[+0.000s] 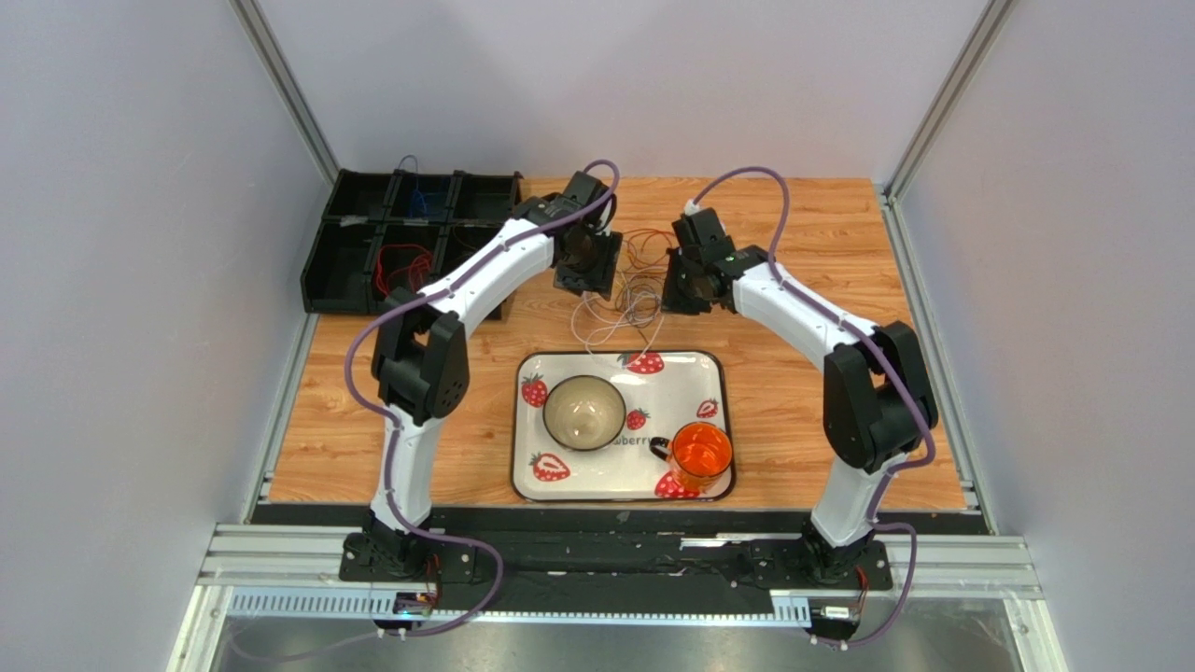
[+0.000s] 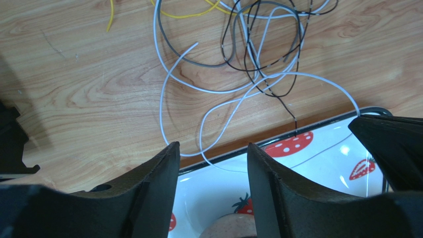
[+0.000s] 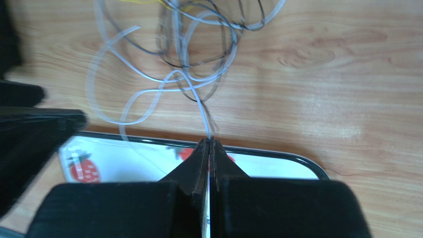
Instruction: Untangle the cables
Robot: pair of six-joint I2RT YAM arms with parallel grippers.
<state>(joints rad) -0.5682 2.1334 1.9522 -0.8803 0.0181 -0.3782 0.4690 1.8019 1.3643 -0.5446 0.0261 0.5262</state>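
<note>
Right fingers (image 3: 194, 171) on one white cable (image 3: 201, 110)

Left arm (image 1: 470, 273) and right arm (image 1: 793, 311): white links, black joints, purple hoses (image 1: 765, 172), 2 black wedge-shaped jaws each

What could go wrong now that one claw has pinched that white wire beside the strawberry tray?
1. The right gripper is shut on the white cable, which weaves through the dark cables. Pulling might tighten the tangle instead of freeing it.
2. The left gripper is open and holds nothing, so the whole bundle could simply drag along.
3. White loops lie over the edge of the tray, so a tug may snag there.
</note>
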